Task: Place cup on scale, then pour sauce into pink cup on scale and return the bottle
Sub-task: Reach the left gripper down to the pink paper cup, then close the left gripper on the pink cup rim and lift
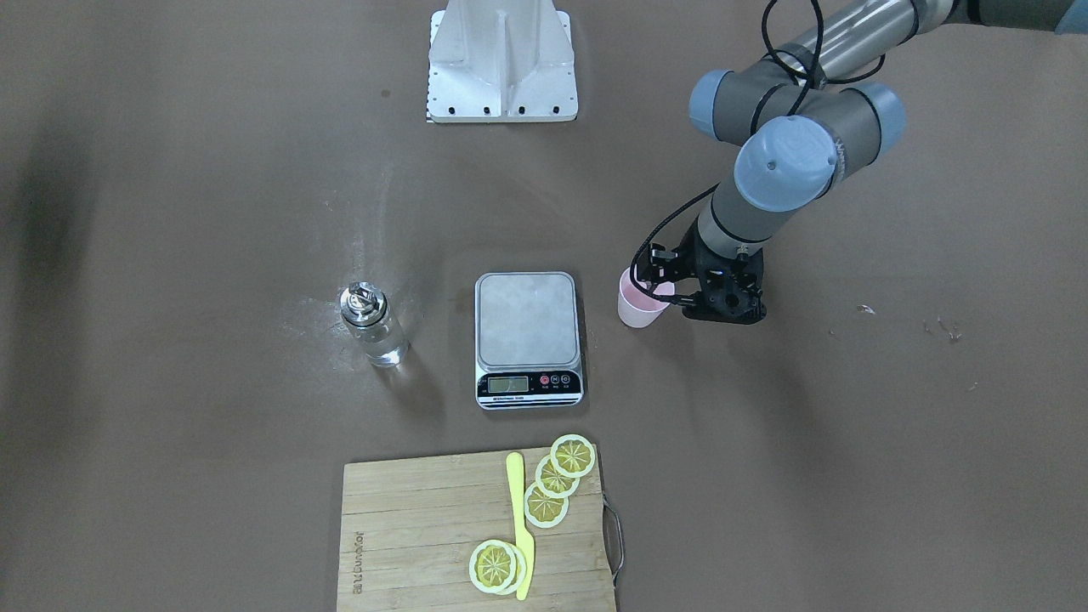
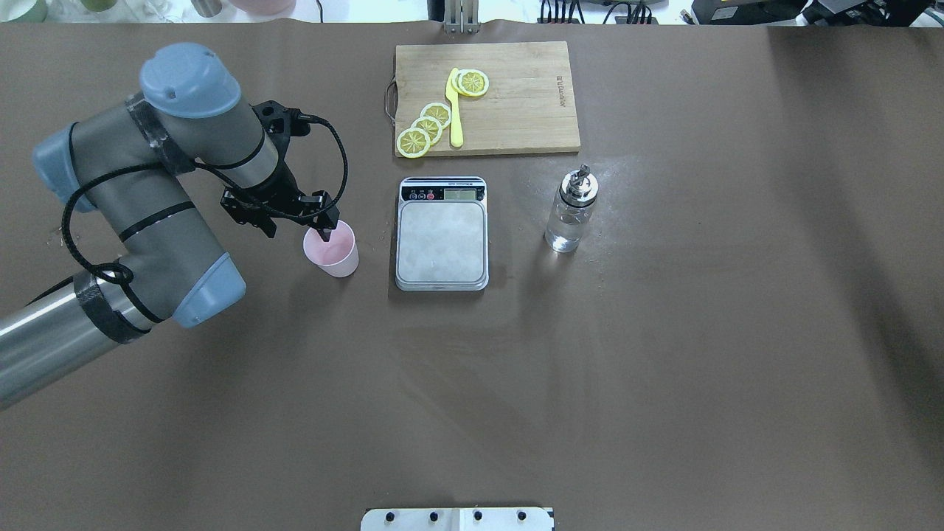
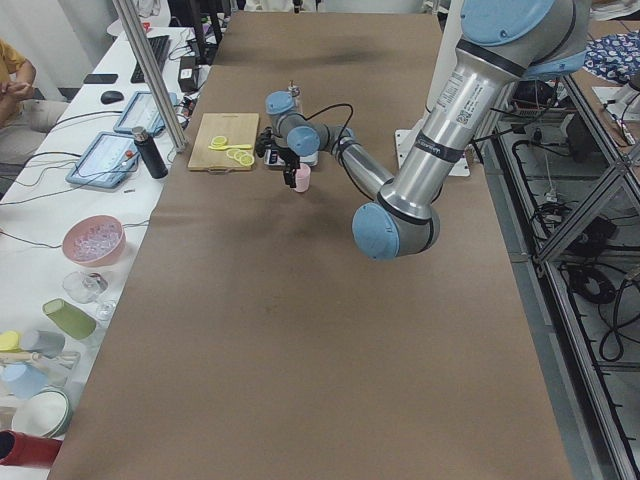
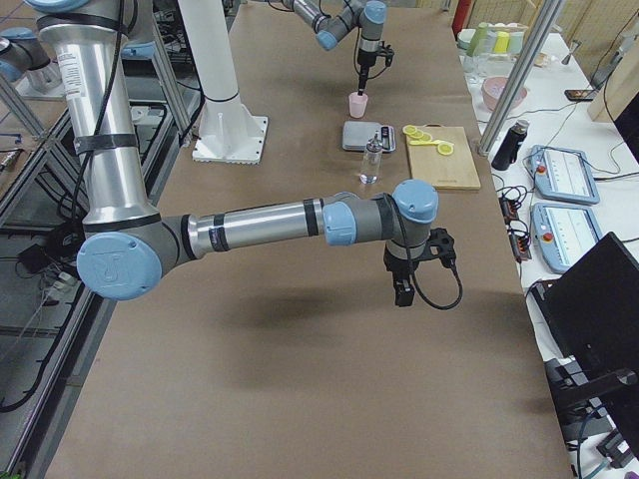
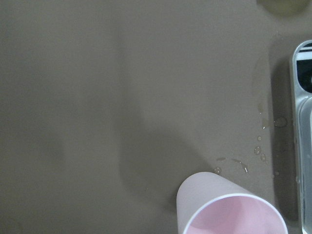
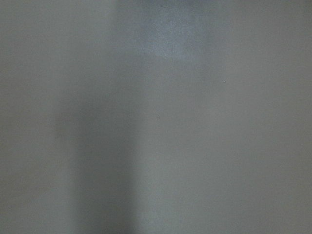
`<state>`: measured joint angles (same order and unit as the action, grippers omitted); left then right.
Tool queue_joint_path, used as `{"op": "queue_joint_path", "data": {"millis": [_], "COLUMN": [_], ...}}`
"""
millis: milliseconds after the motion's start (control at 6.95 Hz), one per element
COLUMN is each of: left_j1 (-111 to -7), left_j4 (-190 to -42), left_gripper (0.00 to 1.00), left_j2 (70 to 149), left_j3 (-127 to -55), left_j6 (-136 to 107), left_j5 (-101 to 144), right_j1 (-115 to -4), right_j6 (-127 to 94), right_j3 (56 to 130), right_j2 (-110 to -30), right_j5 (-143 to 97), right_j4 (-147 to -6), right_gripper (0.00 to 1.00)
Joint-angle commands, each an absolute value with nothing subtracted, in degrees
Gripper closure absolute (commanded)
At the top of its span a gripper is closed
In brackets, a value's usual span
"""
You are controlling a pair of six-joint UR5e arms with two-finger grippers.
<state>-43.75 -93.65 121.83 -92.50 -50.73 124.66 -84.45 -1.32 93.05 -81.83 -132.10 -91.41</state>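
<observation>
The pale pink cup (image 1: 639, 308) (image 2: 335, 254) stands upright on the brown table, just beside the steel scale (image 1: 527, 319) (image 2: 442, 243) on my left-arm side. The scale's plate is bare. My left gripper (image 1: 661, 287) (image 2: 321, 232) points down at the cup's rim, both fingers still above the cup, with the jaws apart. The left wrist view shows the cup (image 5: 229, 209) at the bottom and the scale's edge (image 5: 304, 146) at the right. The glass bottle (image 1: 374, 330) (image 2: 569, 214) of clear sauce stands on the scale's other side. My right gripper (image 4: 403, 291) hovers over bare table; I cannot tell its state.
A wooden cutting board (image 1: 425, 527) (image 2: 516, 96) with lemon slices and a yellow knife (image 1: 518, 527) lies beyond the scale. Water drops (image 5: 243, 165) lie on the table between the cup and the scale. The white base plate (image 1: 501, 76) sits at the robot's edge.
</observation>
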Motion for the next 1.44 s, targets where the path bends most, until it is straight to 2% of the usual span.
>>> {"op": "queue_joint_path", "data": {"millis": [0,288,863,1007,1294], "left_j1": [-42.3,-42.0,-42.1,-42.1,-42.1], "left_j4": [-94.8,-94.9,-95.0,-95.0,-95.0], "left_gripper": [0.11,0.27,0.92,1.0,1.0], "left_j2": [121.8,121.7,121.6,121.6,121.7], "left_j3": [-92.1,-91.8,-91.1,-91.1,-91.4], "left_j6": [-50.8,-50.7,-50.7,-50.7,-50.7], "left_j5": [123.9,123.6,123.6,123.6,123.7], "right_j1": [-84.4,-84.4,-84.2,-84.1,-83.8], "right_j6": [-1.3,-1.3,-1.3,-1.3,-1.3], "right_j3": [93.0,93.1,93.1,93.1,93.0], "right_j2": [-81.8,-81.7,-81.8,-81.8,-81.8], "right_j5": [-132.1,-132.1,-132.1,-132.1,-132.1], "right_j4": [-91.4,-91.4,-91.4,-91.4,-91.4], "right_gripper": [0.0,0.0,0.0,0.0,0.0]}}
